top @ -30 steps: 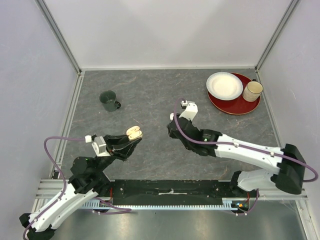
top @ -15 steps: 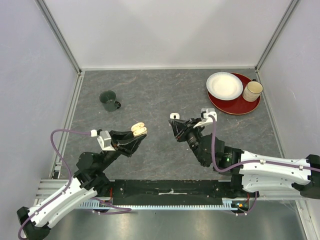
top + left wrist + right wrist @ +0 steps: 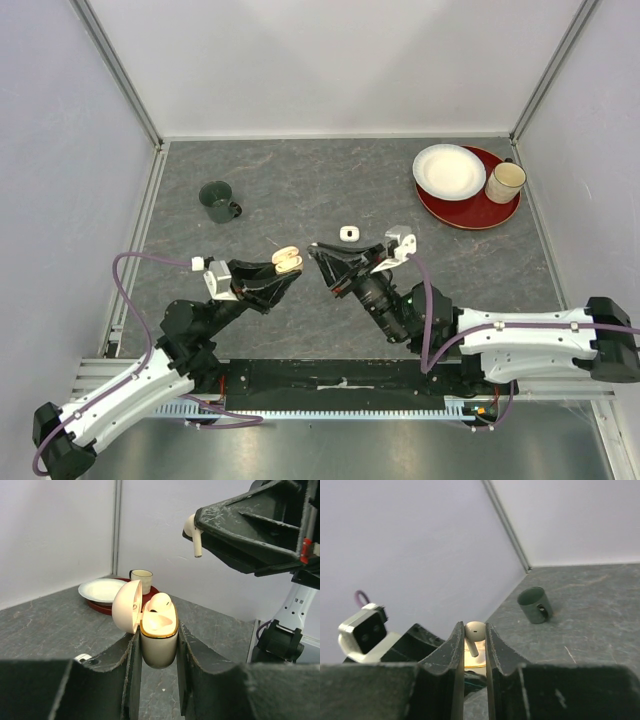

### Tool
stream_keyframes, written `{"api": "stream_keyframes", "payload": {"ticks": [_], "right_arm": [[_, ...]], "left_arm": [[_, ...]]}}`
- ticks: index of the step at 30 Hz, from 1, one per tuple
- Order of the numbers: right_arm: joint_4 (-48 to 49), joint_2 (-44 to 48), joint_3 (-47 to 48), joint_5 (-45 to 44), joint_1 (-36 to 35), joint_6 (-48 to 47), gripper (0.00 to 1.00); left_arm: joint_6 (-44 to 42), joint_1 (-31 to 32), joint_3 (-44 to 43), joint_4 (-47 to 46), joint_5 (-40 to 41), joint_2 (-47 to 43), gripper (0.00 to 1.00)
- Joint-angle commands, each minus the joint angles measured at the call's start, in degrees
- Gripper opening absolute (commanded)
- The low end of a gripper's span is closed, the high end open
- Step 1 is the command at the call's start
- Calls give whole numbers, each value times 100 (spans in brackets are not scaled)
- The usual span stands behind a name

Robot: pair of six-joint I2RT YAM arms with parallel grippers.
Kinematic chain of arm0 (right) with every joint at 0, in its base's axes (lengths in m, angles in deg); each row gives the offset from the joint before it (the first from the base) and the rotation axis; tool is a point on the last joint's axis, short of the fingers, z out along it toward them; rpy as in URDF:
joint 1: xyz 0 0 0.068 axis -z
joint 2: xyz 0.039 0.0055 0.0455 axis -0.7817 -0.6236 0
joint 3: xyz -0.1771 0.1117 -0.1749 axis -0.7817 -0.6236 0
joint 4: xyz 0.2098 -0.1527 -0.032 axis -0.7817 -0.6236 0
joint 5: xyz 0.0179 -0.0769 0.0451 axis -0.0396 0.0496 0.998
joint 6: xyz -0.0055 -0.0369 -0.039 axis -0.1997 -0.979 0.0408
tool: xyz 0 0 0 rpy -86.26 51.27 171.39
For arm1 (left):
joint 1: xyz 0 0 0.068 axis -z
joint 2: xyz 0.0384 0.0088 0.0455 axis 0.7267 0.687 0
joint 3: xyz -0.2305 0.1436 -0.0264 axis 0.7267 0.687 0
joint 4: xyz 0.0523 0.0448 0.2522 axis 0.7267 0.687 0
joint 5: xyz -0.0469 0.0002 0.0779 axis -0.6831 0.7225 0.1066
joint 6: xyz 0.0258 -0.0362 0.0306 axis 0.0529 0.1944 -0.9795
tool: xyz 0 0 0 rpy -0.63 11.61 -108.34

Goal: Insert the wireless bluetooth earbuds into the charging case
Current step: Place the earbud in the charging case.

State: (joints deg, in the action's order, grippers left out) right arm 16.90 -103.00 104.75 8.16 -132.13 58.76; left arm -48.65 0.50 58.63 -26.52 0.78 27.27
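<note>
My left gripper (image 3: 283, 268) is shut on the open beige charging case (image 3: 159, 642), held upright above the table. Its lid (image 3: 125, 605) hangs open to the left, and one earbud (image 3: 161, 603) sits in the case. My right gripper (image 3: 318, 254) is shut on a second white earbud (image 3: 474, 632), stem pointing down. In the left wrist view this earbud (image 3: 192, 532) hangs above and to the right of the case. In the right wrist view the case's lit rim (image 3: 475, 661) shows just below the held earbud. A small white piece (image 3: 348, 233) lies on the table behind the right gripper.
A dark green mug (image 3: 218, 201) stands at the back left. A red plate (image 3: 470, 208) at the back right carries a white dish (image 3: 448, 171) and a beige cup (image 3: 505, 182). Grey walls close the table in on three sides.
My right gripper has swung left with the earbud until its tip is next to the case. My left gripper has moved the case a little right and farther back. The small white piece stayed put.
</note>
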Motion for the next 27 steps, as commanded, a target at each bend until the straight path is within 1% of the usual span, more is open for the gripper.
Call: {"api": "stream_keyframes", "payload": {"ticks": [1, 10, 17, 27], "right_arm": [[1132, -299, 137, 532, -234, -710, 0], [1361, -712, 252, 787, -376, -869, 0], [1344, -862, 287, 761, -376, -904, 0], [1195, -1020, 366, 542, -376, -913, 0]], "left_arm": [[96, 17, -13, -560, -212, 157, 2], [157, 17, -49, -745, -353, 333, 2], [157, 26, -75, -771, -564, 395, 2], [175, 26, -110, -833, -643, 421, 2]]}}
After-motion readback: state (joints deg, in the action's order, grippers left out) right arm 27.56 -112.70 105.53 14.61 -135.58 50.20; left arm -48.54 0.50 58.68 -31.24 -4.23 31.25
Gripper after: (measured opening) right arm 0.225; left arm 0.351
